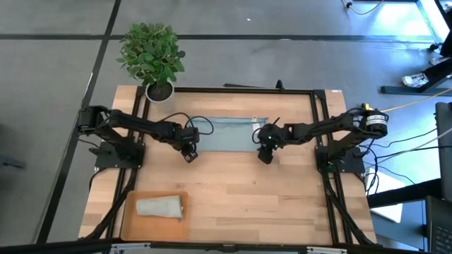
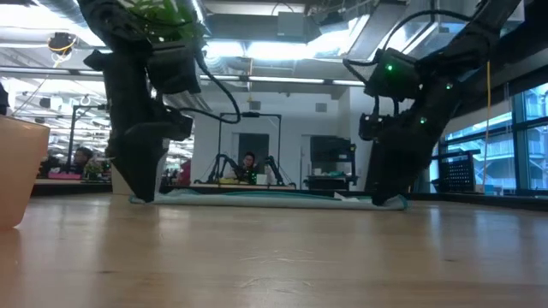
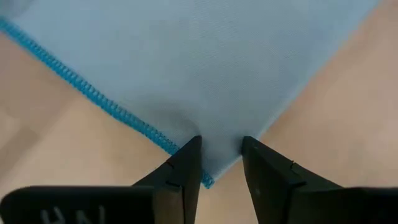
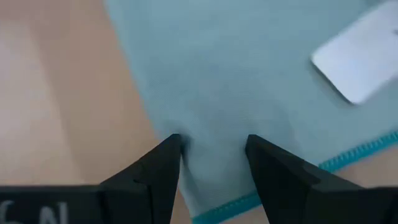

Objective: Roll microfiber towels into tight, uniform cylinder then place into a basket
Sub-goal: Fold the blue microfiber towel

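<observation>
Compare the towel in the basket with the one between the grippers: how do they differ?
The pale grey-green towel is rolled into a short cylinder in the basket; the light blue towel lies spread flat on the table. The rolled one is untouched; the left gripper and right gripper each straddle a corner of the flat one. Both are soft, matte cloths.

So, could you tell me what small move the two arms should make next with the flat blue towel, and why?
Probably close both pincers. The left pincer and right pincer each straddle a near corner of the blue towel, jaws apart, cloth flat on the table. One rolled towel already lies in the basket.
</observation>
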Robot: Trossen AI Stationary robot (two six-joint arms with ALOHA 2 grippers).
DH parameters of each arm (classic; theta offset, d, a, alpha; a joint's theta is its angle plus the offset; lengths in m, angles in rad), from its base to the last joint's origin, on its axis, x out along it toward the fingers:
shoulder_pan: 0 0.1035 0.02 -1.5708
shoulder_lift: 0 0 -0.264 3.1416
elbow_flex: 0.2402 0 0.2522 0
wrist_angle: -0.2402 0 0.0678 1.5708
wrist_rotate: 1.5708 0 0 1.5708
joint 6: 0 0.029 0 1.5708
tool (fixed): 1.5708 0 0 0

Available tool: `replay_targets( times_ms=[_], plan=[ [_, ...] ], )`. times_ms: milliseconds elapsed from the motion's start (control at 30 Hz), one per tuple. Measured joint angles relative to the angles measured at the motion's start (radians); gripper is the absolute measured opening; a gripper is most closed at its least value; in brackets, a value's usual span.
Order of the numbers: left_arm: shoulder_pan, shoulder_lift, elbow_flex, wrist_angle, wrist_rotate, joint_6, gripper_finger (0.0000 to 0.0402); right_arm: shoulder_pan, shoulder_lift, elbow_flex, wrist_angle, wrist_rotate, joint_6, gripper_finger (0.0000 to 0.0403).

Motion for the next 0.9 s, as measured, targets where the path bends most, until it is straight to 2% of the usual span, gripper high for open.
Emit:
replay_targets(
  times_ms=[167,333,400,500,633,733,833,900],
  plan=[
    [-0.068,0.001,-0.001,0.037,0.114,-0.013,0.0111,-0.04,0.002,0.0,-0.003,0.079,-0.006,0.019],
    [-0.123,0.004,-0.004,0.105,0.186,-0.013,0.0112,-0.096,0.003,0.003,-0.007,0.104,-0.067,0.0191],
    [-0.129,-0.001,0.004,0.1,0.198,-0.008,0.0111,-0.111,0.002,0.018,-0.017,0.077,-0.097,0.0191],
    [-0.118,-0.04,0.039,0.08,0.189,0.027,0.0111,-0.117,-0.001,0.075,-0.018,-0.037,-0.129,0.0191],
    [-0.085,-0.11,0.09,0.002,0.115,0.093,0.0111,-0.102,-0.003,0.159,-0.065,-0.213,-0.13,0.0191],
    [-0.056,-0.16,0.112,-0.078,-0.026,0.135,0.0111,-0.081,-0.003,0.184,-0.093,-0.304,-0.133,0.0191],
    [-0.018,-0.18,0.105,-0.143,-0.142,0.138,0.0111,-0.06,0.01,0.178,-0.122,-0.348,-0.132,0.0191],
    [0.009,-0.181,0.087,-0.162,-0.161,0.138,0.0111,-0.048,0.029,0.173,-0.143,-0.353,-0.138,0.0191]
  ],
)
